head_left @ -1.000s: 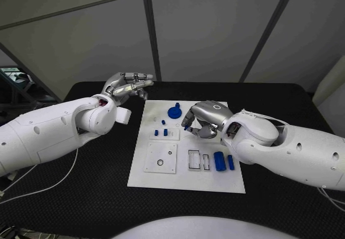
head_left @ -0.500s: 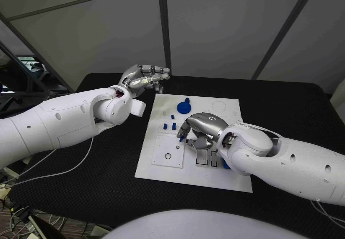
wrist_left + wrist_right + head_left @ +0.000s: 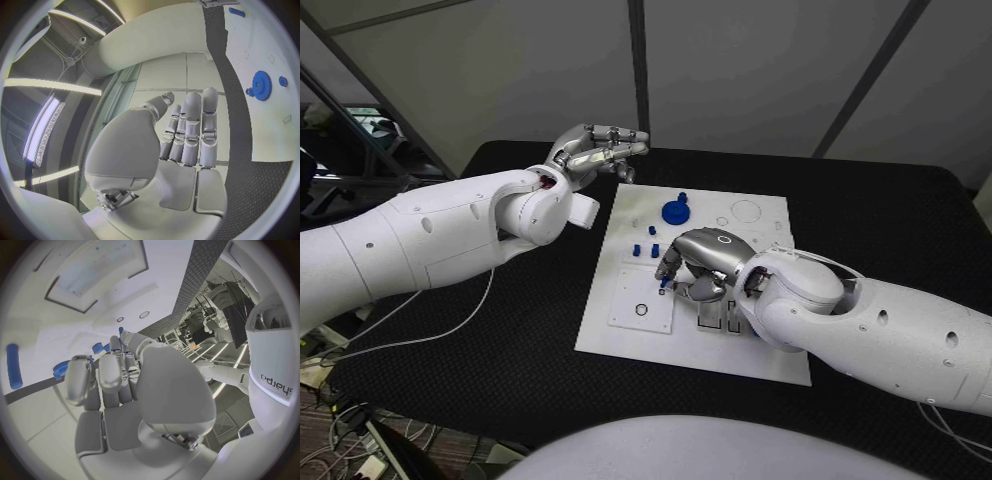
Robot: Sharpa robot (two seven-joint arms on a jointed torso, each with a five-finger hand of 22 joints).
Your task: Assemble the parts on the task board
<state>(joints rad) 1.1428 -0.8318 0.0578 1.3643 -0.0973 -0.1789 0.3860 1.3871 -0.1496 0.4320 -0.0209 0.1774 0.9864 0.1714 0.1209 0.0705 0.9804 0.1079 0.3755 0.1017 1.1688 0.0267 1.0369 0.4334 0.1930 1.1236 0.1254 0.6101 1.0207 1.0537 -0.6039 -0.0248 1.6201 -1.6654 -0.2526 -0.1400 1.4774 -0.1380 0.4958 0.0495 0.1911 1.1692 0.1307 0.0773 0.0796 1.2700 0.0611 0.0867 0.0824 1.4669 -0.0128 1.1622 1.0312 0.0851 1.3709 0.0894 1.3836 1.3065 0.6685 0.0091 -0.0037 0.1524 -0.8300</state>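
Note:
The white task board (image 3: 625, 340) lies mid-table. A blue gear (image 3: 676, 211) (image 3: 261, 85) stands near its far edge, with three small blue pegs (image 3: 646, 247) just nearer. My right hand (image 3: 697, 262) hovers low over the board's middle with its fingers curled down. A small blue part (image 3: 664, 286) (image 3: 95, 348) is pinched at their tips. My left hand (image 3: 599, 150) is raised beyond the board's far left corner and holds nothing; in the left wrist view its fingers (image 3: 190, 130) lie side by side. A blue cylinder (image 3: 12, 365) lies on the board beside the right hand.
A square inset with a small ring (image 3: 636, 311) sits at the board's left, and rectangular slots (image 3: 718, 320) lie partly under my right forearm. Black table (image 3: 877, 220) surrounds the board. Grey wall panels stand behind the table.
The camera has shifted. Measured against the pegs, my right hand has come nearer along the board with the small blue part. The left hand stays raised.

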